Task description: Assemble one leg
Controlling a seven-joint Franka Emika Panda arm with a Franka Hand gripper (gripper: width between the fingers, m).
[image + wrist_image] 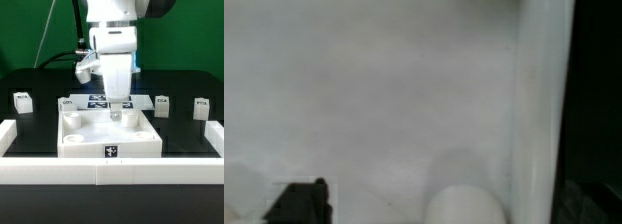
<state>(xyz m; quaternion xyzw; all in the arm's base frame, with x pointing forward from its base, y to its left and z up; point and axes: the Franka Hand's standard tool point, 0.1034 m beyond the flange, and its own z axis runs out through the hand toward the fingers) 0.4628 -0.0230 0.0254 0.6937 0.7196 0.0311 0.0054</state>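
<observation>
The pincer (117, 113) is hanging low at the centre of the frame, its tips reaching into the white tray-like part (85, 142) lying on the desk (40, 125). It is open. The exterior view is small, but the wrist view is showing two dark fingers, wide apart, against a blurred white surface.

To my eye the arm is busying itself with the tray, so fitting a leg is not yet begun. The leg (162, 103) nearest the pincer is sitting right of centre at mid-height, near the tray's upper-right corner but apart from it. A second leg (201, 105) is sitting further right, and a third leg (68, 102) and a fourth leg (22, 100) are sitting on the left.

Each is showing its tagged face upward. They are so stubby that the long axis is hard to judge, though it seems to be running front to back.

The next move is calling for lifting clear, travelling right, gripping the leg across its short sides and carrying it to a corner hole.
</observation>
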